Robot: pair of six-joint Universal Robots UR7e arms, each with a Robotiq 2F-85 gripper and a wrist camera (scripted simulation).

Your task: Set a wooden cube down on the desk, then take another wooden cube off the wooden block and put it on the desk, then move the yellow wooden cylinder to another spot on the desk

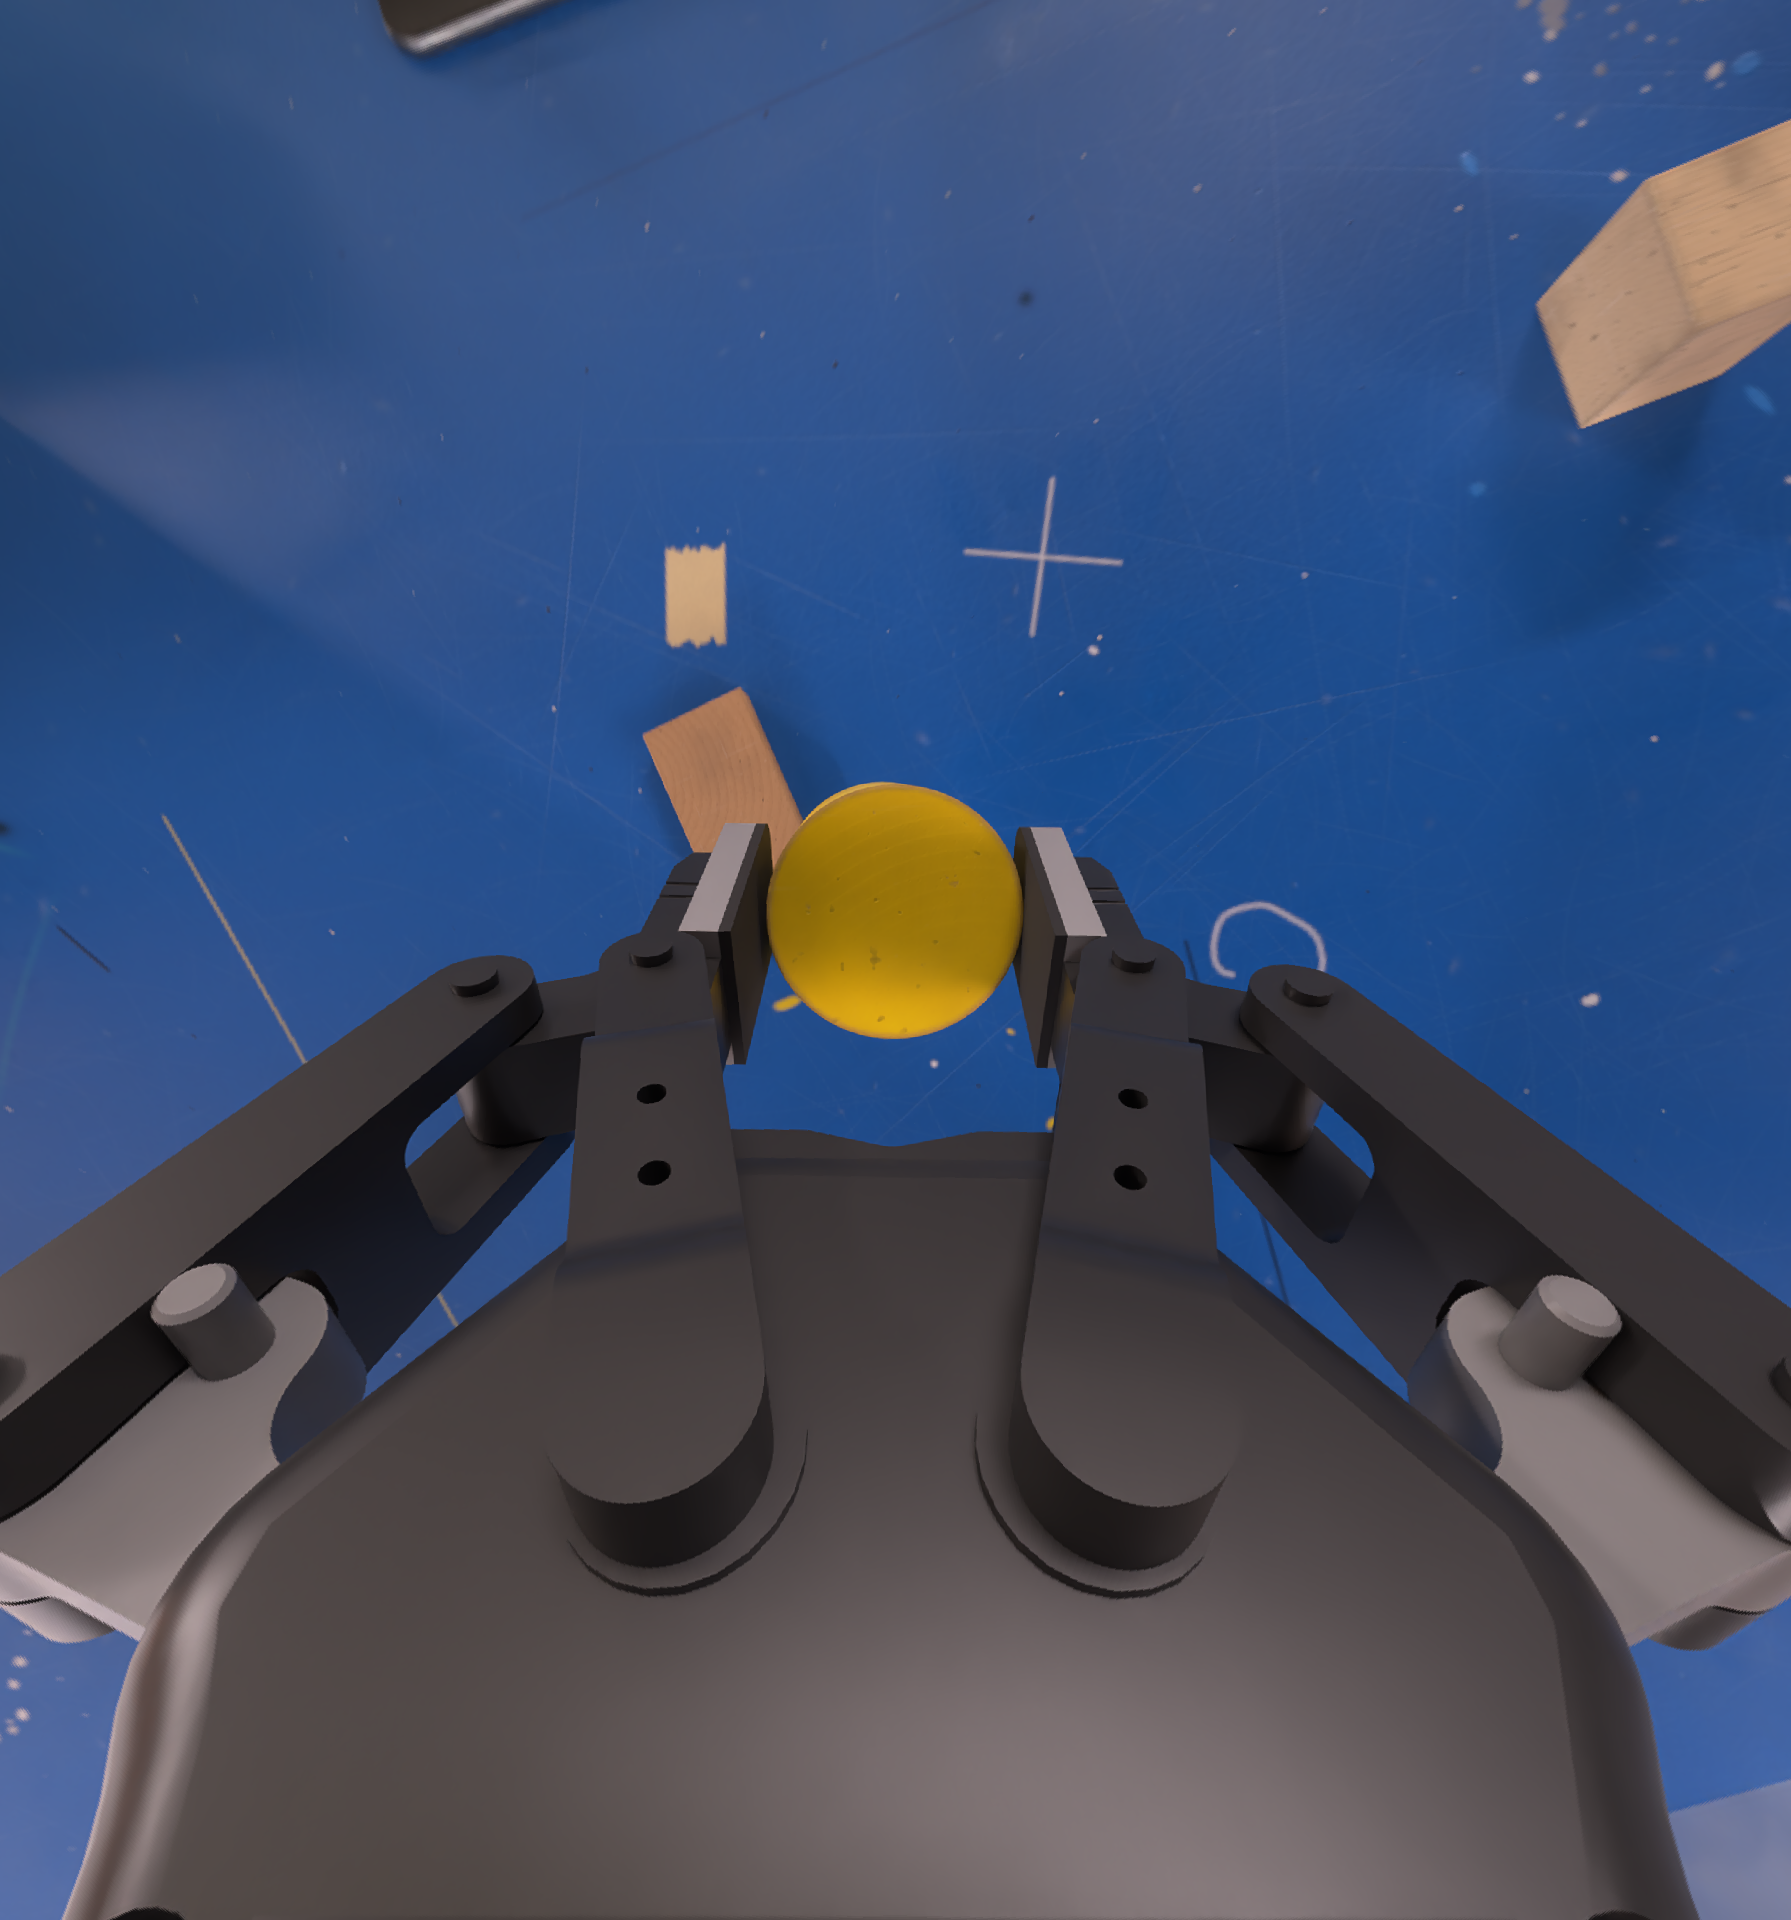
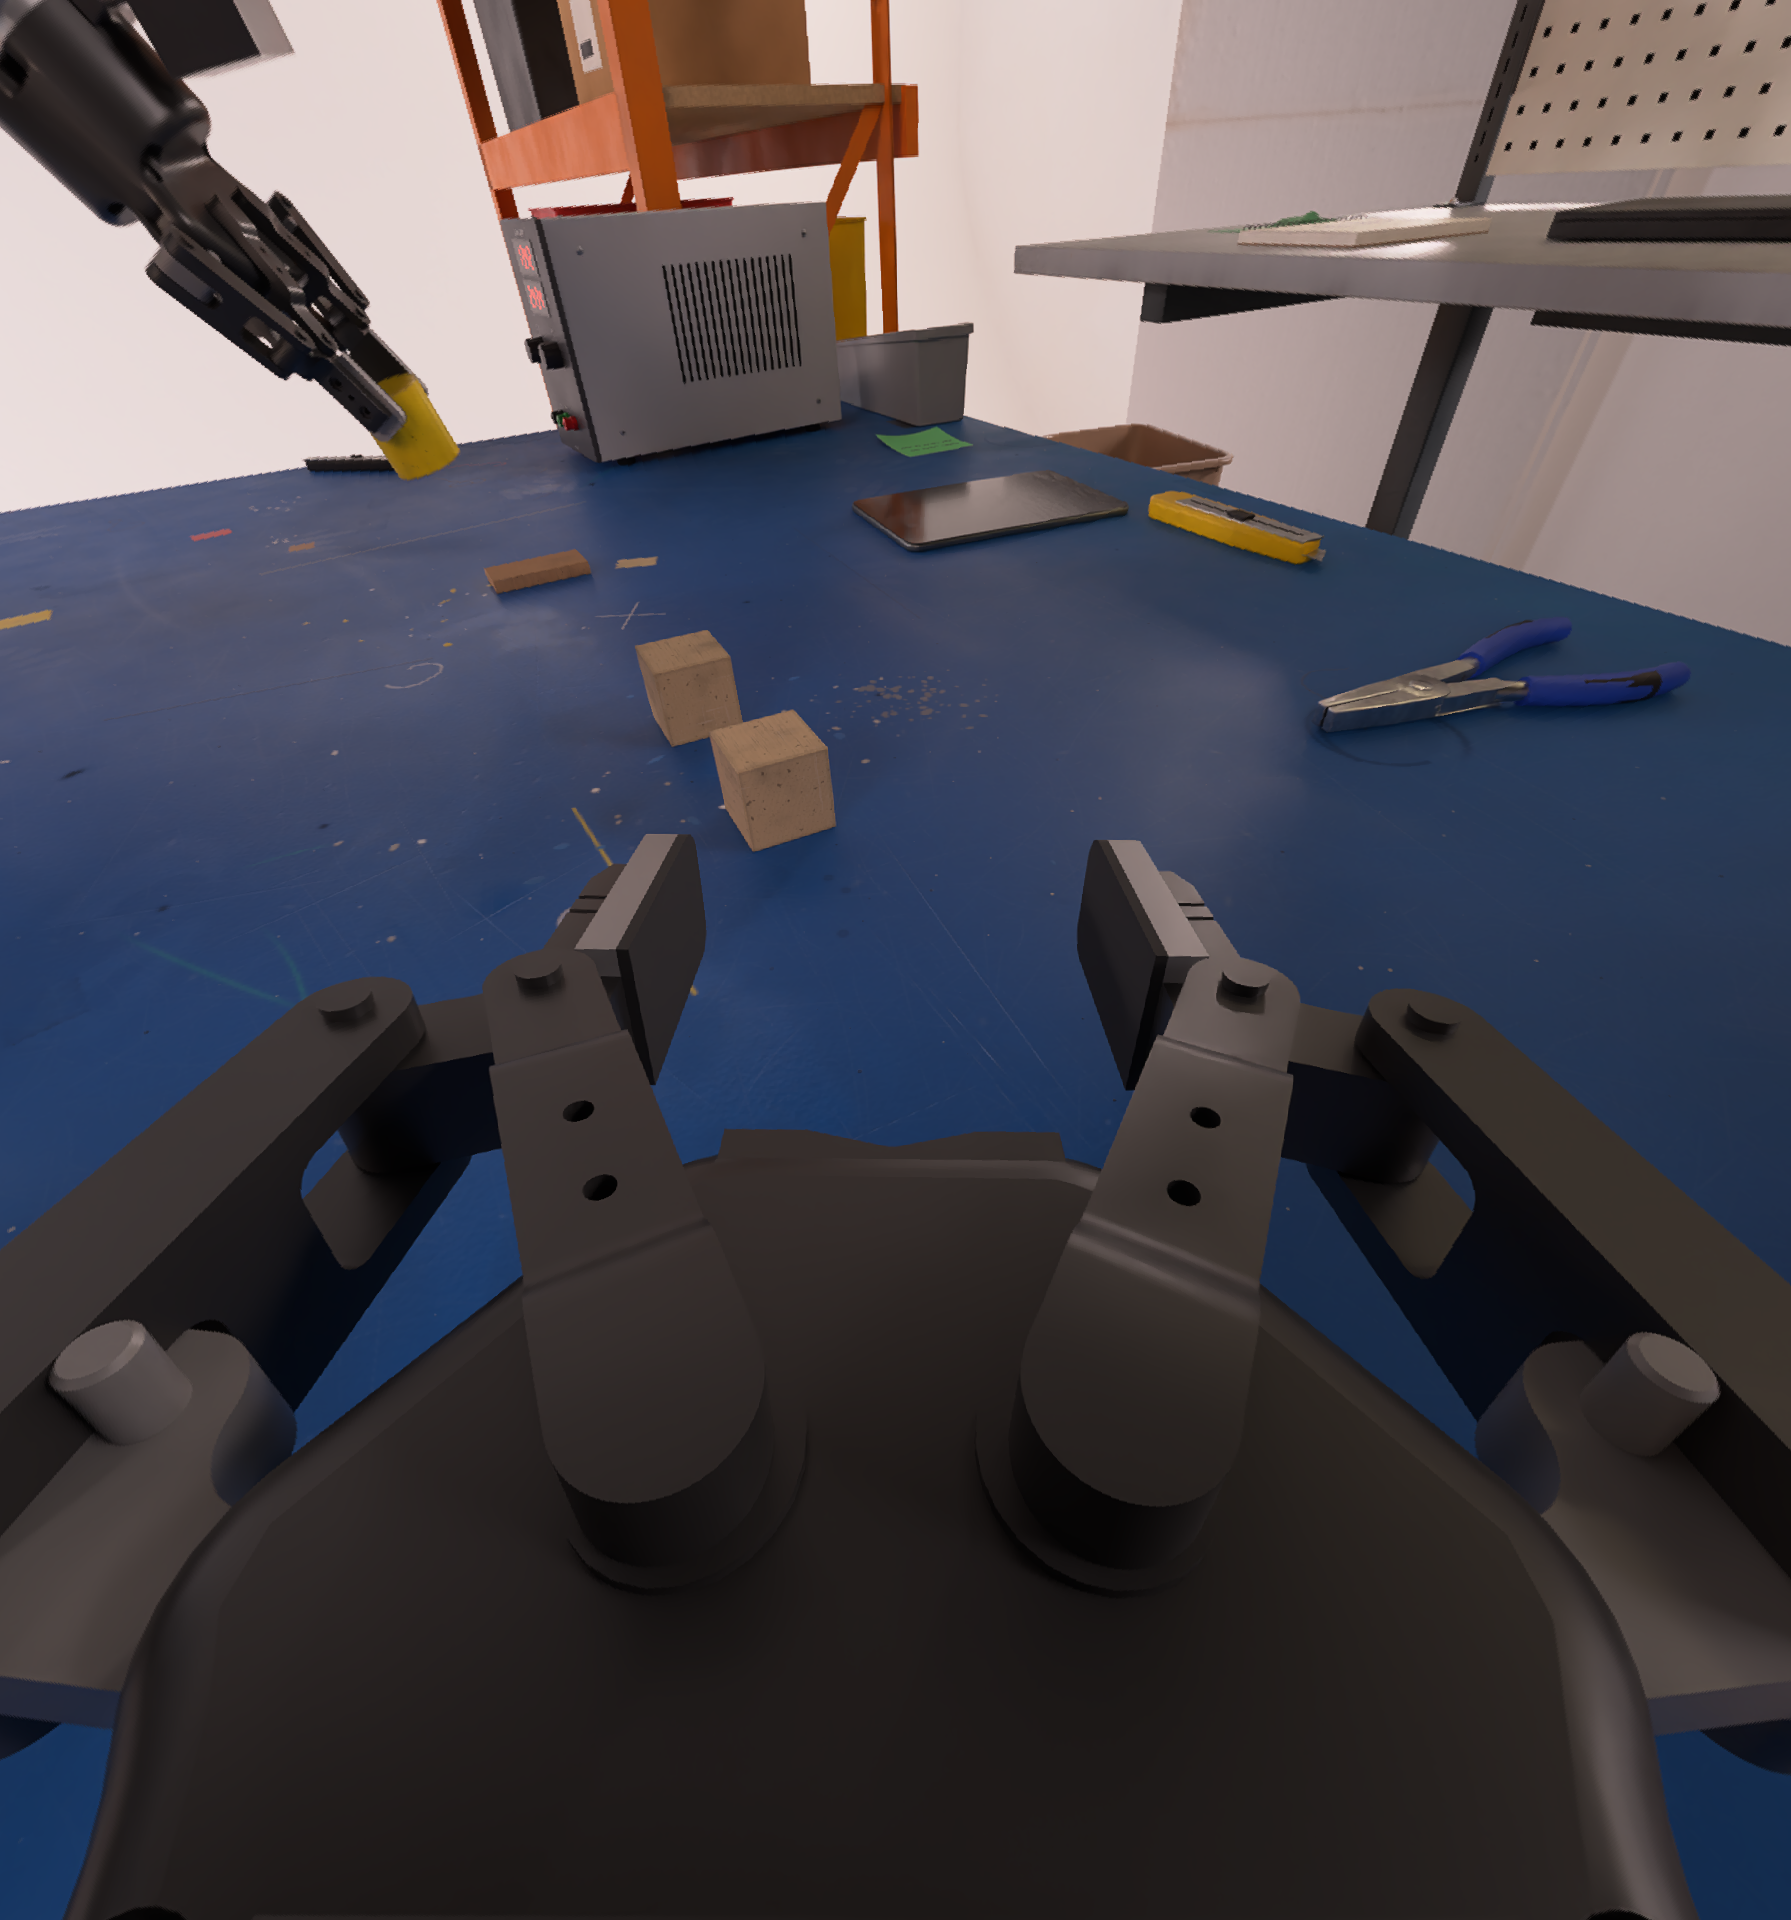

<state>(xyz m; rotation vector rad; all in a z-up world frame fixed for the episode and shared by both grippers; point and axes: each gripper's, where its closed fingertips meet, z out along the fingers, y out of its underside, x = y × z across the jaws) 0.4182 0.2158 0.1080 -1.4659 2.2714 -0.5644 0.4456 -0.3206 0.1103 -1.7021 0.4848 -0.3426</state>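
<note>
Left gripper point(image 1: 893, 914) clamps cylinder point(image 1: 893, 909) above desk point(image 1: 1286, 727); right gripper point(image 2: 891, 945) wide, empty. Two cubes point(image 2: 688, 686) point(image 2: 775, 779) mid-desk, block point(image 2: 538, 570) beyond. Grey bin point(image 2: 912, 369) at far edge, contents unseen.

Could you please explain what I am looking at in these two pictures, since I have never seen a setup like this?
Each picture comes from a camera on one robot arm's wrist, looking along its two fingers. In the left wrist view, the left gripper is closed on a yellow wooden cylinder, held above the blue desk. The right wrist view shows the right gripper open and empty, with the left arm carrying the cylinder farther off. On the desk lie two wooden cubes, a flat wooden block, pliers, a tablet, a yellow utility knife and a grey box with vents.
</note>
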